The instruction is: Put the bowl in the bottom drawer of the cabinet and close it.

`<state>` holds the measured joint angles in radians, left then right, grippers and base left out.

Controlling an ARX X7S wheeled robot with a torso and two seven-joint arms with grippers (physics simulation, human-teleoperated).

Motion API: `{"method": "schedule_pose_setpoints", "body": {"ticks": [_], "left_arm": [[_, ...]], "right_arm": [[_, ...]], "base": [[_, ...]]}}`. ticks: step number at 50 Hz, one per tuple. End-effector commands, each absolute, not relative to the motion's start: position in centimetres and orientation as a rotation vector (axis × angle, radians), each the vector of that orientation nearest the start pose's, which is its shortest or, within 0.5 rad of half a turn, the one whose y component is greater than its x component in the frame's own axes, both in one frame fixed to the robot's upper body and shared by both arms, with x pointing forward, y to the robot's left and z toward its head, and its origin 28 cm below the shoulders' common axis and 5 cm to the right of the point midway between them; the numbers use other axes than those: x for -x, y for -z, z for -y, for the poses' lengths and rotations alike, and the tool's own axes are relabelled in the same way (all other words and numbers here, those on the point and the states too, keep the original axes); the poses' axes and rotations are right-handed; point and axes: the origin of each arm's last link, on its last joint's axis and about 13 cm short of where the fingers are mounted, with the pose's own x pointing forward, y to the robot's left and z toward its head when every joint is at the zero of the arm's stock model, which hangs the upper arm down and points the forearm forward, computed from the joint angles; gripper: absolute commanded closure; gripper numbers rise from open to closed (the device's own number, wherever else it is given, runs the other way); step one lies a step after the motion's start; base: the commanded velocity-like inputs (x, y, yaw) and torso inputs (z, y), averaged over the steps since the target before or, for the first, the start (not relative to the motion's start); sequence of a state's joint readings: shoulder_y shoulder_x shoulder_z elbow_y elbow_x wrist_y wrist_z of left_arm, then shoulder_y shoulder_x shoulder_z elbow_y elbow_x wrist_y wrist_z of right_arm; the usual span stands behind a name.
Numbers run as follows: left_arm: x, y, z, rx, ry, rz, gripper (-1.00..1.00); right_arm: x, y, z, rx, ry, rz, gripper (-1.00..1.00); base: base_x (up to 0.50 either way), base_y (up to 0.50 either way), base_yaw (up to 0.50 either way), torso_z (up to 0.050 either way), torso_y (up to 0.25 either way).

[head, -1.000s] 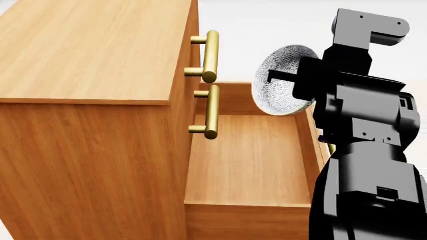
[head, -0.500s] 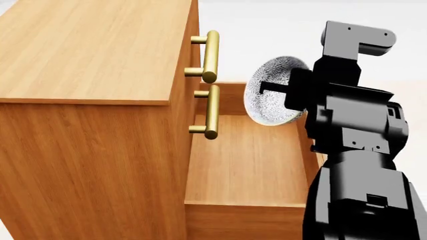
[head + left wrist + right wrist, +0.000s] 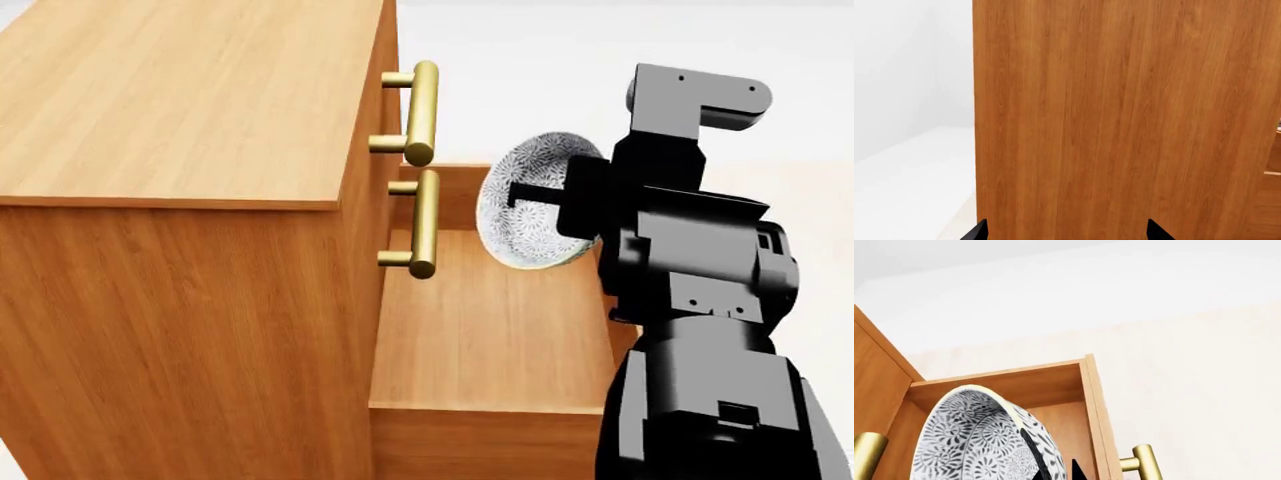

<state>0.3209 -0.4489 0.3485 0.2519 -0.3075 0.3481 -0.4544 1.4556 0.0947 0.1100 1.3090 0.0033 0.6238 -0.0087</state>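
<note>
Right gripper [image 3: 534, 192] jaws are pinching the rim of the bowl [image 3: 523, 205], holding it tilted above the open bottom drawer [image 3: 487, 330] of the cabinet [image 3: 174, 110]; release and closing remaining; left gripper [image 3: 1064, 232] jaws spread, empty.

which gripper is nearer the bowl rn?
Right. The right gripper is clamped on the bowl, tilted above the open bottom drawer. The left gripper faces the cabinet side, bowl out of its view.
</note>
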Motion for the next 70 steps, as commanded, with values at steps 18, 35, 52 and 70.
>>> {"method": "schedule_pose_setpoints", "body": {"ticks": [18, 35, 52, 70], "left_arm": [[-12.4, -2.7, -22.3, 0.075, -0.031, 0.115, -1.0], [-12.4, -2.6, -22.3, 0.075, -0.03, 0.114, -1.0], [-12.4, -2.6, -22.4, 0.076, -0.03, 0.114, -1.0], [-12.4, -2.7, -22.4, 0.077, -0.03, 0.114, -1.0]], "right_arm": [[-41.9, -20.5, 13.0, -0.154, 0.03, -0.494, 1.0], [-41.8, -19.9, 12.8, -0.171, 0.008, -0.517, 1.0], [-41.6, -19.4, 12.6, -0.181, -0.01, -0.54, 1.0], [-41.5, -18.6, 12.5, -0.183, -0.016, -0.559, 1.0]], "base": [[0.0, 0.0, 0.0, 0.0, 0.001], [0.0, 0.0, 0.0, 0.001, 0.0], [0.0, 0.0, 0.0, 0.0, 0.001], [0.0, 0.0, 0.0, 0.0, 0.001]]}}
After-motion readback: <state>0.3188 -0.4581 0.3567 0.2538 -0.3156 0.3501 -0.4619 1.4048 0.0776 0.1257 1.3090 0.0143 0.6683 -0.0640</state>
